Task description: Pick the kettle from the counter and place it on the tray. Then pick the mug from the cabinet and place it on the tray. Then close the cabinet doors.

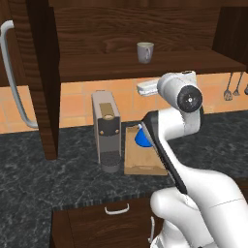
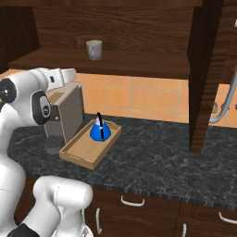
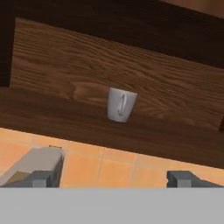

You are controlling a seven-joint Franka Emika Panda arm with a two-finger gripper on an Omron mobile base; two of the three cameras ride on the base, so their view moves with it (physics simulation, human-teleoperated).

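Kettle step looks finished: the small bright blue rounded kettle point(image 2: 99, 131) with its dark arched handle sits on the rectangular light wooden tray point(image 2: 78, 152), well below our gripper point(image 3: 112, 178) and apart from it.

We judge the mug step to be in hand. Our gripper stands spread wide and empty, its two dark fingertips point(image 3: 38, 179) far apart. Ahead of it and higher, well apart, the small grey-beige cylindrical mug point(image 3: 120, 104) stands upright on the inner shelf of the dark brown wood-grain wall cabinet point(image 1: 145, 65), handle turned toward us. The grey boxy coffee machine point(image 1: 107, 130) stands just below the gripper.

Next move, as we read it: lift and reach forward to shelf height, clear the shelf edge, bracket the mug between the fingers, then close. Cabinet doors point(image 1: 36, 77) stand open, left for last.
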